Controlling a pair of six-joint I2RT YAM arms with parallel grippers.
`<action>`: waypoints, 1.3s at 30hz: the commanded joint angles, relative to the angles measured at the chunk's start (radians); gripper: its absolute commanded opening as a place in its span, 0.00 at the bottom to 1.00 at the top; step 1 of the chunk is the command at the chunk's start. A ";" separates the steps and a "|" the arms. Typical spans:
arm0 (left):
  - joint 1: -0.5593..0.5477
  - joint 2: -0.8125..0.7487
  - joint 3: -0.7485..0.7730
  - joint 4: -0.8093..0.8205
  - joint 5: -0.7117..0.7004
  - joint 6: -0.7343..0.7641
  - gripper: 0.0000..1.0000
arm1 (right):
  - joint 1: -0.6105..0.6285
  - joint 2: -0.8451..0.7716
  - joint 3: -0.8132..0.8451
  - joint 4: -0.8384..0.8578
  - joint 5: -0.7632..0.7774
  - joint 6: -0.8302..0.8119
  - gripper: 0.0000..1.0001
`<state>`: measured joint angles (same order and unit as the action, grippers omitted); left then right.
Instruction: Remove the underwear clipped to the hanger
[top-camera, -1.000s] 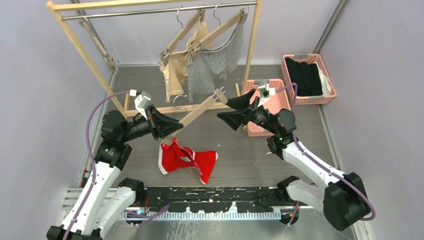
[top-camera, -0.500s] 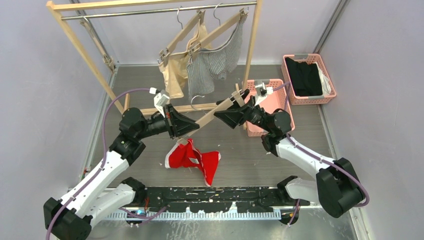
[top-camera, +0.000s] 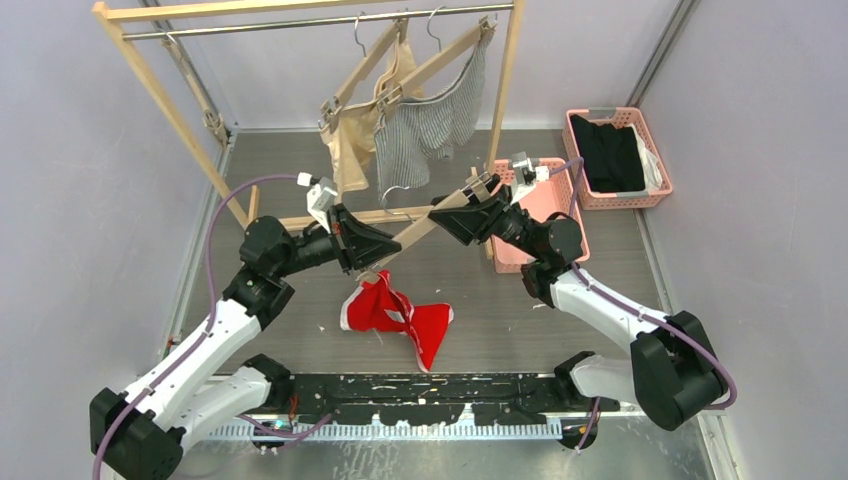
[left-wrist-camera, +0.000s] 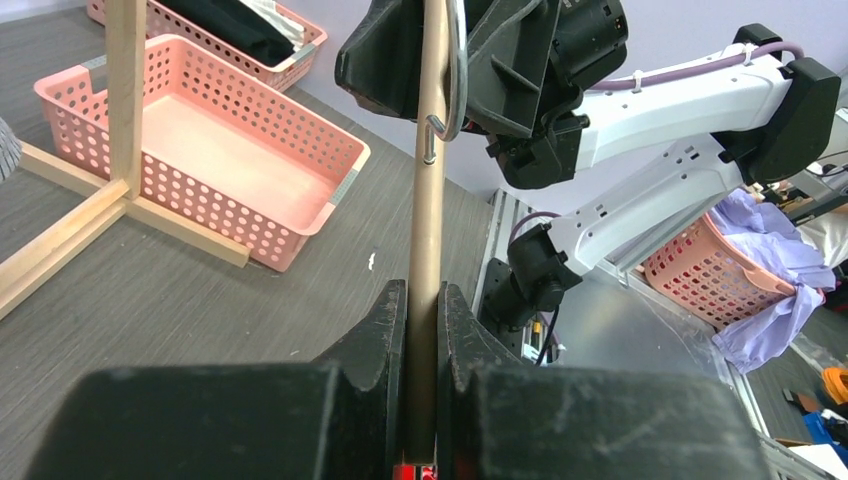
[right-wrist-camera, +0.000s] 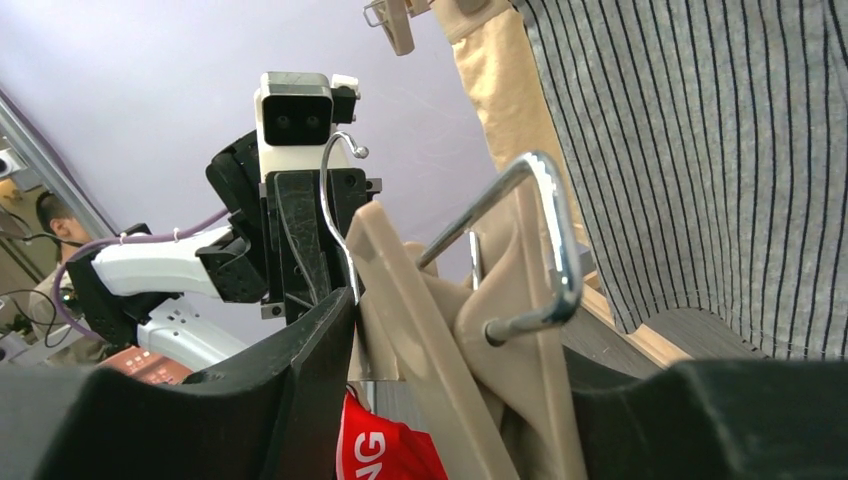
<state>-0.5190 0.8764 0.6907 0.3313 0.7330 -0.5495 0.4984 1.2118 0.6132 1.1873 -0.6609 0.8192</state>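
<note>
A tan hanger is held slanted in the air between both grippers. My left gripper is shut on its lower left end, seen up close in the left wrist view. My right gripper is shut on the clip at its upper right end. The red underwear hangs from the left end only, its lower part hanging free above the floor; it also shows in the right wrist view. The beige underwear and the striped underwear hang clipped to hangers on the rack.
The wooden rack stands at the back, its right post close behind my right gripper. An empty pink basket sits just right of that gripper. A second pink basket farther right holds black clothes.
My right gripper moved in and closed on the hanger's right end. My left arm carried the hanger to the right. The red underwear swung right with it.
</note>
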 joint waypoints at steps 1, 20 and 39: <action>-0.013 0.012 0.001 0.127 -0.075 -0.035 0.00 | 0.026 -0.009 0.040 0.031 0.023 -0.050 0.01; -0.080 -0.006 -0.110 0.366 -0.207 -0.101 0.00 | 0.055 -0.012 0.002 0.156 0.118 -0.054 0.74; -0.161 -0.006 -0.133 0.359 -0.339 -0.052 0.32 | 0.077 0.021 0.038 0.121 0.197 -0.093 0.01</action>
<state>-0.6712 0.9115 0.5285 0.7067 0.4633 -0.6186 0.5743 1.2736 0.6453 1.3315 -0.5095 0.8803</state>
